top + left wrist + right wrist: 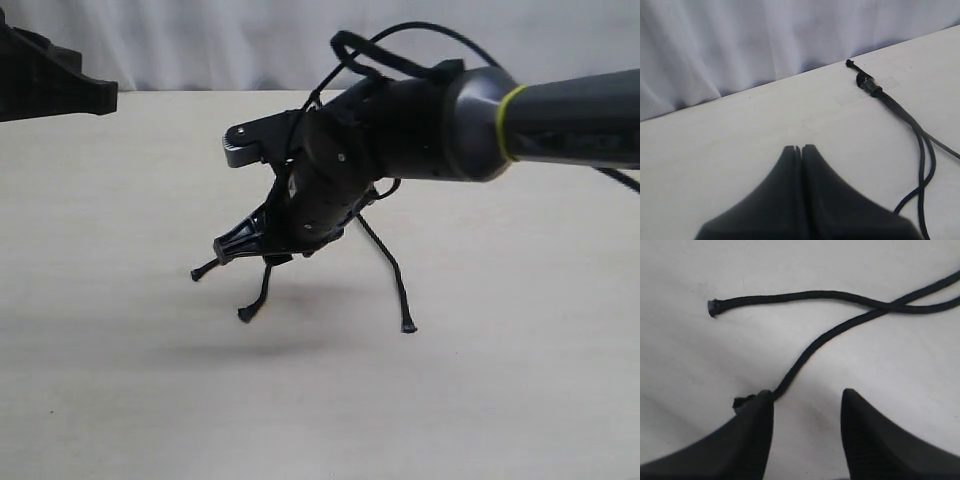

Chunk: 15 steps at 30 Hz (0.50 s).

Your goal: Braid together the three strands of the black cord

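The black cord lies on the pale table. Its clamp (pixel 870 86) and knotted end (pixel 850 63) show in the left wrist view, with the strands (pixel 925 150) trailing away from them. My right gripper (pixel 240 248) reaches across the middle, low over the strand ends, and stands open (pixel 805 397). One strand (pixel 810 347) runs under the edge of one fingertip (pixel 760 407), its knobby tip (pixel 740 402) poking out beside it. A second strand (pixel 790 296) crosses the first and ends free (pixel 713 307). The third strand (pixel 392 270) lies to the right. My left gripper (pixel 799 148) is shut on nothing, away from the cord.
The left arm (pixel 50 70) hangs at the far left back of the table. A white curtain (pixel 740 40) backs the table's far edge. The right arm's smooth cable (pixel 400 45) loops above its wrist.
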Tool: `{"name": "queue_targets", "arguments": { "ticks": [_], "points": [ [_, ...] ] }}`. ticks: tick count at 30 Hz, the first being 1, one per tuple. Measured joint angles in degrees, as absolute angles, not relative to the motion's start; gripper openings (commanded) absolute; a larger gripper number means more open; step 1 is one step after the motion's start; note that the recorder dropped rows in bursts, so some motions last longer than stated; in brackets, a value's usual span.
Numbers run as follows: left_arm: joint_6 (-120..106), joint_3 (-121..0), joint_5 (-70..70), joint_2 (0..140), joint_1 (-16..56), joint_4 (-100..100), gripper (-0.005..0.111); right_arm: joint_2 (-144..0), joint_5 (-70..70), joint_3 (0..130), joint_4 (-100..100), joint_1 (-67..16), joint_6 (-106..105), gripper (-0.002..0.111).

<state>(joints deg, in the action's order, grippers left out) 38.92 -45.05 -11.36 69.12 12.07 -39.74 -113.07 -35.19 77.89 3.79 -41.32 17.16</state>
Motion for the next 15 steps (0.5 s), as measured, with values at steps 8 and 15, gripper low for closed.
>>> {"name": "queue_targets", "arguments": {
  "ticks": [8, 15],
  "points": [
    [38.92, -45.05, -10.98, 69.12, 12.07, -39.74, 0.000, -120.57, -37.09, 82.71, 0.46, -42.01, 17.16, 0.043],
    [38.92, -45.05, -10.74, 69.12, 12.07, -39.74, 0.000, -123.15, -35.15, 82.88, -0.78, -42.01, 17.16, 0.043]
  ]
}}
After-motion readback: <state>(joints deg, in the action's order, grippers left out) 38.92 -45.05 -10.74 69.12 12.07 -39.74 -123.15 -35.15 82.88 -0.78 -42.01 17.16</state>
